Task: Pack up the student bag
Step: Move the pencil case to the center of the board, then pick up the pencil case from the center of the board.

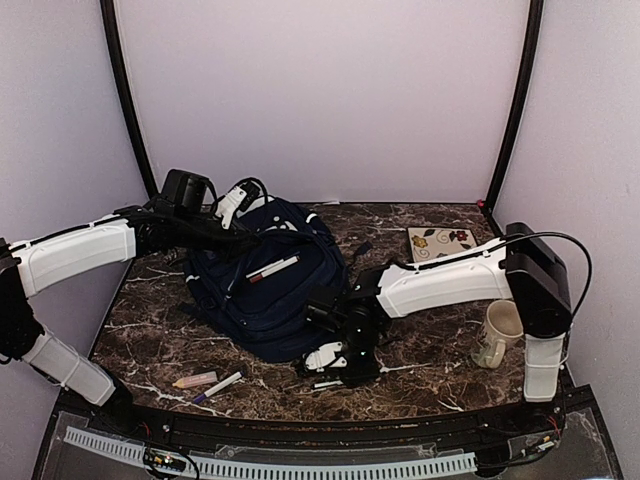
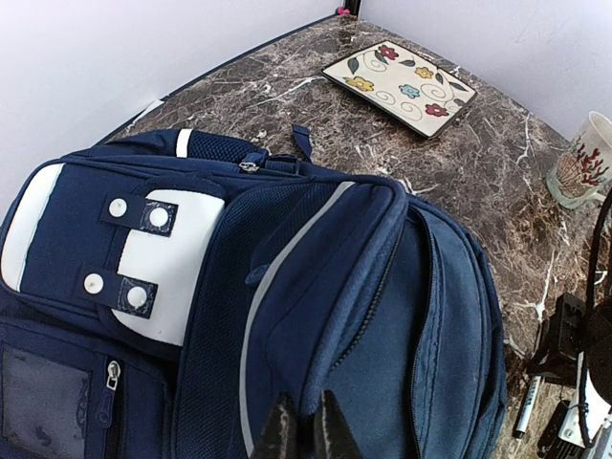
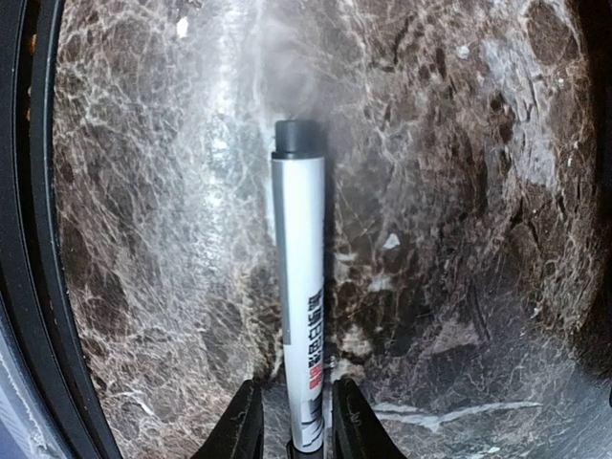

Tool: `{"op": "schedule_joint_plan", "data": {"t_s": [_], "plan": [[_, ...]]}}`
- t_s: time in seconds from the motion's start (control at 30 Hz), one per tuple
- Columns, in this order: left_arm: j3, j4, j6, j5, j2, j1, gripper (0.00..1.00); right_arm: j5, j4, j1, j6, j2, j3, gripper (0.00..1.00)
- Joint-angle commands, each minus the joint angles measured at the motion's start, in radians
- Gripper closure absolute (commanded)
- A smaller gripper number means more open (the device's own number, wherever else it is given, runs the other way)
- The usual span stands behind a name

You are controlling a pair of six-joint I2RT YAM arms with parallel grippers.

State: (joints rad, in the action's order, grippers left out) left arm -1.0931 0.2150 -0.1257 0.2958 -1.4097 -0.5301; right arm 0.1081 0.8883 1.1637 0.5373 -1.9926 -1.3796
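While the student bag [image 1: 280, 310] lies left of centre on the marble table [image 1: 440, 370], the left gripper [image 2: 306, 428] sits over its fabric, fingertips nearly meeting; whether it pinches cloth is not determinable. Right gripper [image 3: 298, 421] is parted, straddling a white marker [image 3: 298, 287] lying flat on the table.

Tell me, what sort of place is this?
Likely a robot test booth, not a real classroom: two arms bolted to a marble-look table, plain walls close around it, and a student bag, marker and mug laid out.

Matt cloth student bag [image 2: 363, 287], glossy marble table [image 3: 459, 191], smooth plastic marker [image 3: 298, 287]
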Motion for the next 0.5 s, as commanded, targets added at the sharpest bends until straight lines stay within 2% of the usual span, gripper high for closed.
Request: {"op": "schedule_joint_plan", "data": {"t_s": [0.0, 0.13, 0.47], "plan": [[-0.036, -0.031, -0.009, -0.005, 0.024, 0.011, 1.0, -0.073, 0.064, 0.005, -0.039, -0.072, -0.02, 0.75], [-0.036, -0.03, -0.009, -0.008, 0.028, 0.011, 1.0, -0.108, 0.079, 0.013, -0.053, -0.09, -0.046, 0.79], [-0.035, -0.031, -0.011, -0.008, 0.022, 0.01, 1.0, -0.074, 0.106, 0.022, -0.039, -0.046, -0.103, 0.92]]}}
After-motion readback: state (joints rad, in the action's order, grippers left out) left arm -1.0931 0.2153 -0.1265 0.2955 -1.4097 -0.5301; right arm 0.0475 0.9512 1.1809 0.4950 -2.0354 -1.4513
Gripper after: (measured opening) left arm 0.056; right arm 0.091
